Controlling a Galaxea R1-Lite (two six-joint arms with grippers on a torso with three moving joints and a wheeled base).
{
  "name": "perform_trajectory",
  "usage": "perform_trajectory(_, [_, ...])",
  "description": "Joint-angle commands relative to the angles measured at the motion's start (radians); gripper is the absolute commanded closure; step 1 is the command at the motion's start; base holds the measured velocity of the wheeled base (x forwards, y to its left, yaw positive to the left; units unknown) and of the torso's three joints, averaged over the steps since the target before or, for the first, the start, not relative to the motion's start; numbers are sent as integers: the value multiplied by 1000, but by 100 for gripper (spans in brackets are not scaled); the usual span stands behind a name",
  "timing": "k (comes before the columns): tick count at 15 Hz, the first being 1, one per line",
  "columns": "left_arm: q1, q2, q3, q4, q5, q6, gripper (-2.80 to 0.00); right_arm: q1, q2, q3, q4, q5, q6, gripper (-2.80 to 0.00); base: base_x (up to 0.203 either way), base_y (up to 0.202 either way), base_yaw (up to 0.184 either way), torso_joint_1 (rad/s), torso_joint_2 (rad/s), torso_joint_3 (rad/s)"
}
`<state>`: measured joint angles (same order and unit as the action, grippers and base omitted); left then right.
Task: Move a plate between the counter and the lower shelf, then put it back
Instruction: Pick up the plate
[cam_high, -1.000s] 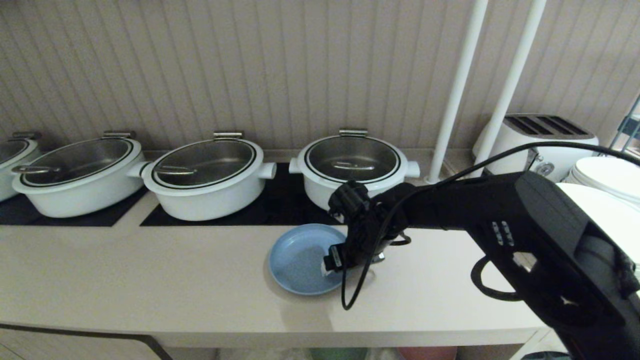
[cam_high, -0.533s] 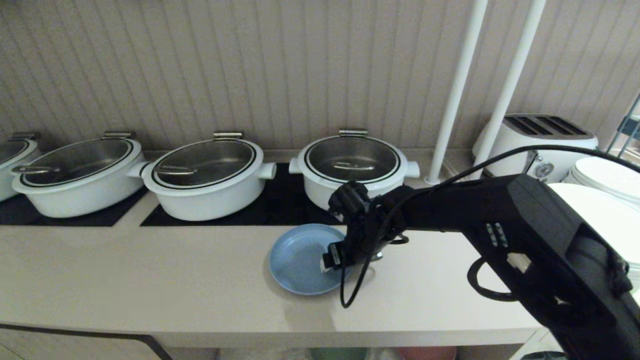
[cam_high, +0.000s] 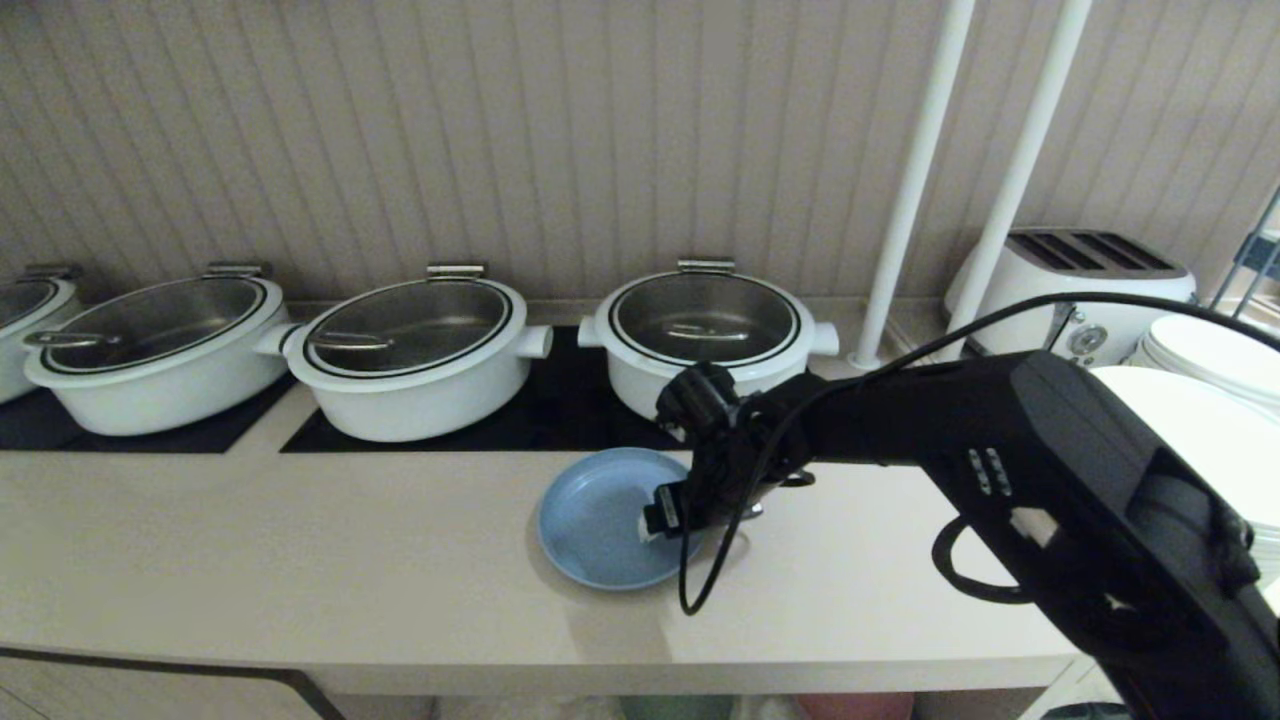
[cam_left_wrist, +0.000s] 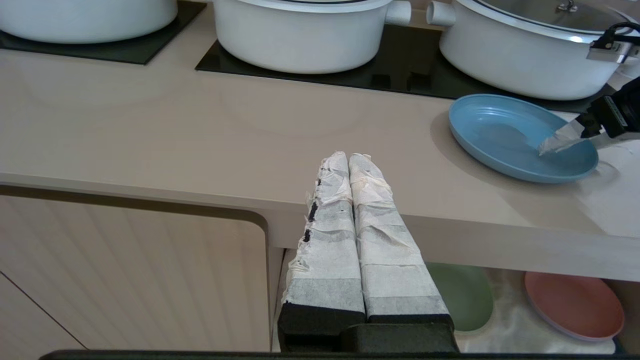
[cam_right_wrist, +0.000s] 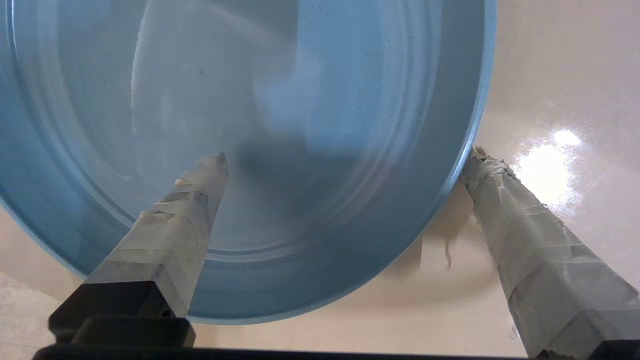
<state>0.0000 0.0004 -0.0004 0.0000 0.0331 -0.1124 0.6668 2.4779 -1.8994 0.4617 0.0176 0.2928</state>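
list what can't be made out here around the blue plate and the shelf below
- Head view: the plate's right rim, hidden behind the right gripper.
- Right wrist view: whether the outer finger touches the rim; the far part of the plate is cut off by the edges.
- Left wrist view: the lower shelf, partly hidden by the counter and the shut left gripper.

- right arm (cam_high: 1000, 440): black, boxy casing, a loose black cable looping beneath it
- left gripper (cam_left_wrist: 350, 165) and right gripper (cam_right_wrist: 345, 165): fingers wrapped in frayed white tape
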Motion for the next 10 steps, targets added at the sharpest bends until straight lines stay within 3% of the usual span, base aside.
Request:
perform_trajectory(1, [0,0,0,0,1,-1,0,0,4,0,8,1,2,-280,0,0,0,0,0,0])
perform_trajectory(10, [0,0,0,0,1,-1,0,-1,3,0,14,-1,0,-280,0,0,0,0,0,0])
